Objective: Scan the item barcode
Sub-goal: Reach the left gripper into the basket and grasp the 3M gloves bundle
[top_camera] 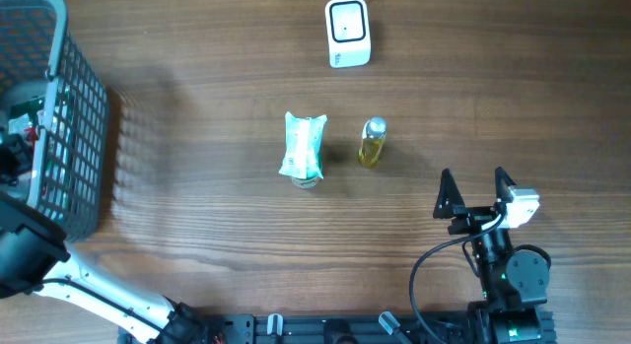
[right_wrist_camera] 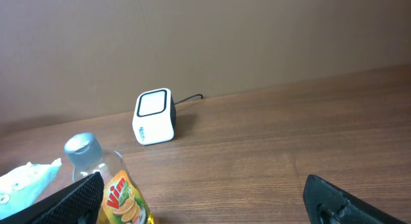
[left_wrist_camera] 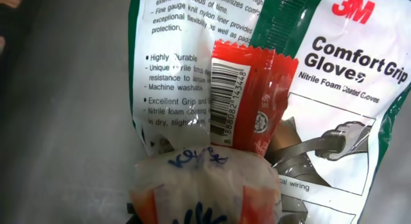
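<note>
The left claw [top_camera: 14,159] is down inside the grey mesh basket [top_camera: 74,107] with its jaws together. Its fingers are out of sight in its own camera, so I cannot tell whether they pinch anything. Right at the claw, filling the near edge of the left wrist view, sits a white packet [left_wrist_camera: 205,185]. It is crinkled and cloudy, with blue lettering and orange corners. Just beyond it lies a red sachet [left_wrist_camera: 247,99] with crimped ends. The sachet faces the claw with a white panel that carries a black barcode and digits running along its length. The sachet rests on a green-and-white 3M glove pack [left_wrist_camera: 340,76], and the left part of that is printed with bullet text.

The right claw [top_camera: 474,176] hangs over the bare table [top_camera: 197,216] with its fingers spread wide and nothing between them. Nearest, by its left finger [right_wrist_camera: 77,198], is a blue-capped Vim bottle [right_wrist_camera: 119,195] of yellow liquid. A pale green pouch [right_wrist_camera: 26,179] lies further left. Farthest ahead stands the white cube scanner [right_wrist_camera: 154,116], with a cable leading off it.
</note>
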Available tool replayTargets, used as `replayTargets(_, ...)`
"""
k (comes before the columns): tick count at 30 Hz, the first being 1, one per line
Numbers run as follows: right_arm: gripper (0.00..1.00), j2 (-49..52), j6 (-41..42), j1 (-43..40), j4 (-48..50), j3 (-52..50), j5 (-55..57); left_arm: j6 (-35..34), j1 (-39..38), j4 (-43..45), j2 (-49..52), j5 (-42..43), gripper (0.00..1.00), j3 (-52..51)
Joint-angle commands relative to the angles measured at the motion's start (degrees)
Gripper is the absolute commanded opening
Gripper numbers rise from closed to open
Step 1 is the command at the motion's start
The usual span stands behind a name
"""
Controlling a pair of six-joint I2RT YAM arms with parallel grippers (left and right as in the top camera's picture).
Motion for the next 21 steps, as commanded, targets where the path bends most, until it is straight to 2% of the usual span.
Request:
replayTargets(1,1.0,-0.26,-0.57,-0.24,0.31,-0.02,0.33,-9.25,-0.85,-1.79,1.16,-0.31,0.04,0.24)
replayTargets(5,1.0,-0.24,-0.59,-0.24,0.31,-0.02,0.33,-15.8,-0.92,-1.75,-6.97,-2.43,0.04,4.81)
replayTargets(11,1.0,-0.24,-0.57,-0.24,0.31,-0.02,0.33,-19.8,-0.92,0.85,-20.65,-2.43,0.04,5.42)
replayTargets(17,1.0,-0.24,-0.59,-0.24,0.31,-0.02,0.33,-23.71,-1.27,2.69,-27.26,-2.01,0.04,5.42)
replayTargets(21,1.0,-0.24,-0.59,-0.24,0.31,-0.02,0.33,-27.5,-3.5,4.96,-35.87,-2.01,0.04,5.44)
